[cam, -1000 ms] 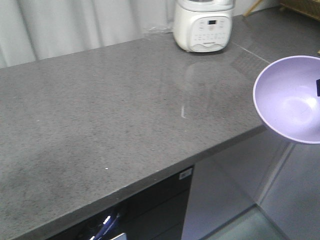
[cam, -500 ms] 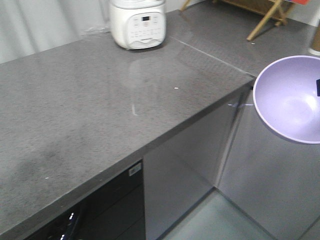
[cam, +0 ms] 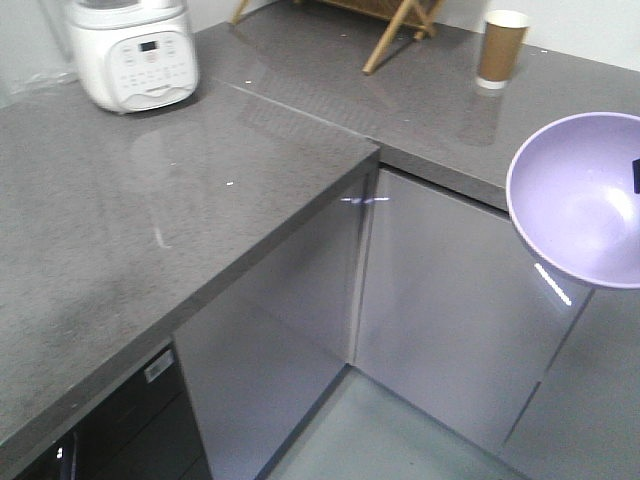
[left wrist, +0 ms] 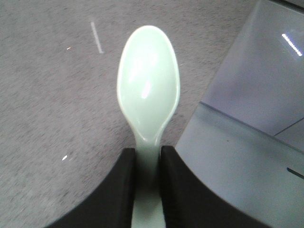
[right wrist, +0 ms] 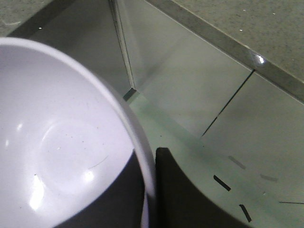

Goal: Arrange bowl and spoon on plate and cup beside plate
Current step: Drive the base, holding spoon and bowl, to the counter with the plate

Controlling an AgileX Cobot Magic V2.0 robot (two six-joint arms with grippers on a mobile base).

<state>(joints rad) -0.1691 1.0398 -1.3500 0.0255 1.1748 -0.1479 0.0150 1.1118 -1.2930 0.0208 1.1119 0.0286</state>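
Holding both pieces clear of the worktop, the robot faces the inside corner of a grey kitchen counter (cam: 150, 220). The left gripper (left wrist: 148, 159) has its black fingers (left wrist: 121, 190) drawn in narrowly on the handle of the spoon (left wrist: 148, 90), one on each side. That grip appears chosen to leave the scoop free for setting down. The spoon's long axis runs straight out along the gripper's reach, with the scoop end pointing away from the wrist and the hollow side up. It hangs above the counter's edge and touches nothing else.

The right gripper (right wrist: 145, 190) pinches the rim of the bowl (cam: 585, 200), one finger inside the wall and one outside, likely the surest way to carry a deep, glossy dish one-handed. The bowl is tilted with its mouth toward the front camera. It hangs in front of the cabinet doors (cam: 440, 300), over the floor rather than the counter.

The cup (cam: 500, 48) stands upright on the far run of counter near the legs of a wooden stand (cam: 395, 30), well apart from the bowl. A white appliance (cam: 135, 55) sits at the back of the near run. The plate appears in none of the views, so by all appearances nothing is arranged yet.
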